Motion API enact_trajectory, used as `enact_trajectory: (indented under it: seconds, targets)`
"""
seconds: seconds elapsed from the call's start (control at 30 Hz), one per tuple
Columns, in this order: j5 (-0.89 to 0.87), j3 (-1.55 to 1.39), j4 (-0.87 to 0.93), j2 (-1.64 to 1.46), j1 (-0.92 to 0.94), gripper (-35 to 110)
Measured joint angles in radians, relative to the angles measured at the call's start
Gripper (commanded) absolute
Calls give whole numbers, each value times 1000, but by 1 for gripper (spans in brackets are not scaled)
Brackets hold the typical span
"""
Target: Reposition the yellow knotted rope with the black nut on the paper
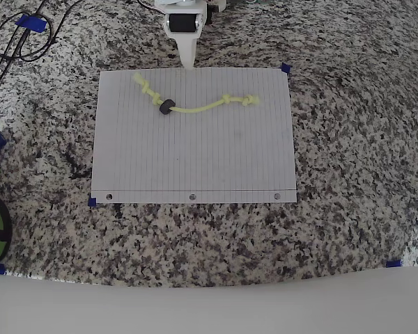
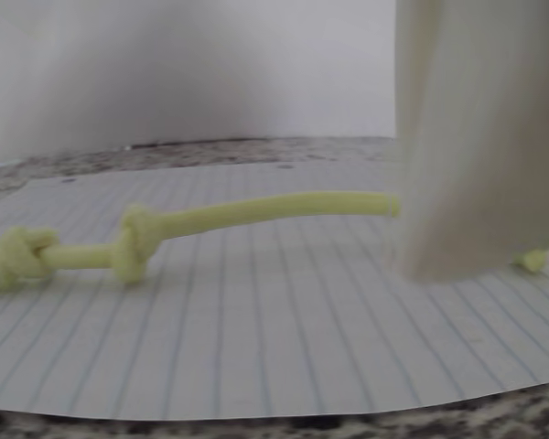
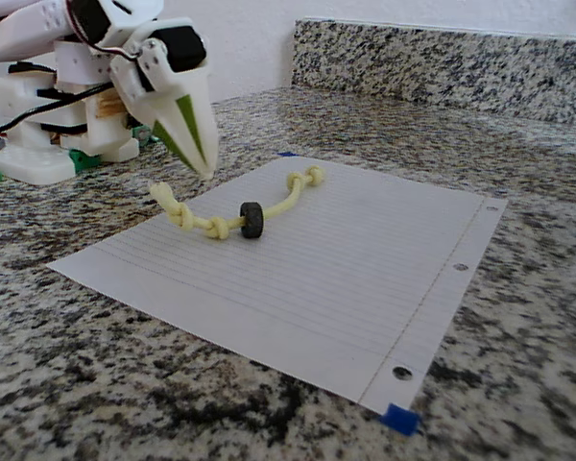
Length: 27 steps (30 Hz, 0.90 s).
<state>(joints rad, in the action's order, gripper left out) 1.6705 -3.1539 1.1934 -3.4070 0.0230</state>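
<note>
**A:** Wrist view first: what's closest?

**B:** The paper [image 2: 284,347], its near edge on the granite worktop [image 2: 256,428]. On it lies the yellow knotted rope [image 2: 247,215], passing behind a pale finger. The fingers [image 3: 204,165] look pressed together, tip poised just above the paper's edge, holding nothing.

**A:** How should it grab?

**B:** I'd spread the fingers, come down astride the cord near the black nut [image 1: 166,106], and close on the cord without snagging the sheet.

**A:** Counts?

**B:** One paper, one rope toward the paper's edge nearest the arm, one nut threaded near its left knots in the overhead view. Three punched holes.
</note>
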Motion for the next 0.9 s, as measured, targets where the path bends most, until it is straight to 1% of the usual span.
enact_trajectory:
  seconds: [0.3,0.37,0.4,0.9]
  targets:
    - [-3,0,11,0,15,0]
    - [-3,0,11,0,3,8]
    - [-3,0,11,0,-3,9]
    - [-3,0,11,0,5,9]
